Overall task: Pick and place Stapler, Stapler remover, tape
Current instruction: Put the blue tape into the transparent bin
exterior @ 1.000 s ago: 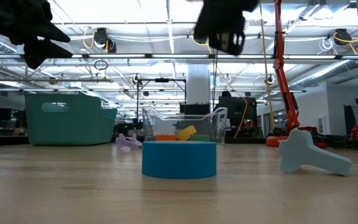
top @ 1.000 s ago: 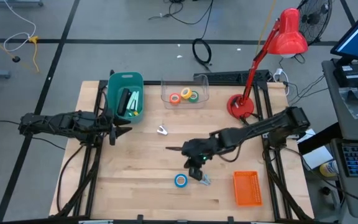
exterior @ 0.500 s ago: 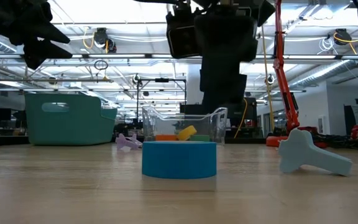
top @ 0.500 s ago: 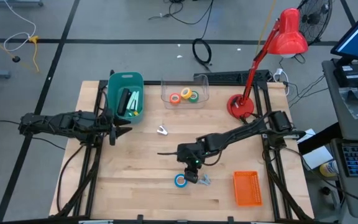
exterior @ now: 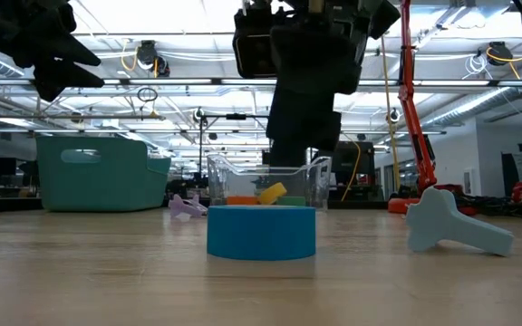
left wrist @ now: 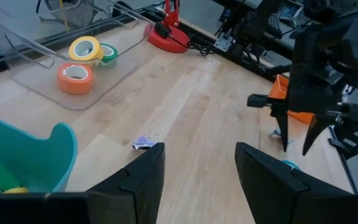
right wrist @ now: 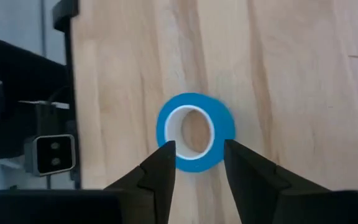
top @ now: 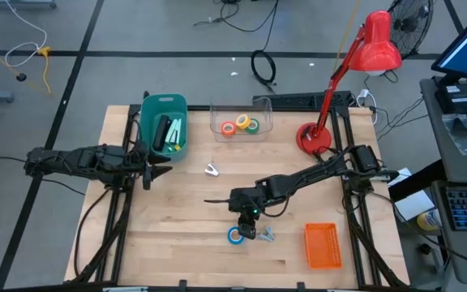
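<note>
The blue tape roll (top: 235, 235) lies flat on the wooden table, and I also see it in the right wrist view (right wrist: 196, 132) and the low view (exterior: 261, 232). My right gripper (right wrist: 197, 163) hangs open just above it, fingers pointing down, the gap between them narrower than the roll. The orange (top: 229, 128), yellow (top: 242, 122) and green (top: 253, 126) tape rolls sit in a clear container (top: 259, 113). A pale blue tool (top: 267, 235) lies beside the blue roll. My left gripper (top: 159, 167) waits open near the teal bin (top: 165, 101).
The teal bin holds a black stapler (top: 161, 132) and a green item. A small pale purple piece (top: 211, 169) lies mid-table. An orange basket (top: 323, 245) sits at the near right and a red desk lamp base (top: 314, 139) at the far right.
My right gripper has moved down and a little toward the table's left, coming to hang over the blue tape roll. The roll and the other things have stayed where they were.
</note>
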You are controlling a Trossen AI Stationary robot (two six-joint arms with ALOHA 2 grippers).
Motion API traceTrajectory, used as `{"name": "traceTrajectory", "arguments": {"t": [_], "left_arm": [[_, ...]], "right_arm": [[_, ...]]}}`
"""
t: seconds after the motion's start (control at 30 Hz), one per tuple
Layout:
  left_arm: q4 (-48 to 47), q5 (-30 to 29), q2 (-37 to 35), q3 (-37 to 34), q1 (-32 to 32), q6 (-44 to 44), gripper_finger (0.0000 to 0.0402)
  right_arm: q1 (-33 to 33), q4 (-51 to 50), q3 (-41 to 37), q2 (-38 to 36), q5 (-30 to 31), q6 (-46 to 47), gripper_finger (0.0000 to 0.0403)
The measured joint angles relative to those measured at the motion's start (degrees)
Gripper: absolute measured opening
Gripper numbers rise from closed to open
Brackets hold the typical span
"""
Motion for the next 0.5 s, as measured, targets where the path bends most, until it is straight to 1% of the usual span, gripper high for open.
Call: {"name": "traceTrajectory", "arguments": {"t": [0.17,0.5], "left_arm": [[-0.21,1.37,0.00,0.00,0.00,1.92,0.0200],[-0.36,1.47,0.00,0.00,0.00,2.77,0.0200]], "right_arm": [[-0.14,1.12,-0.02,0.00,0.43,0.72,0.0128],[-0.28,9.18,0.02,-0.35,0.24,0.86,0.0128]]}}
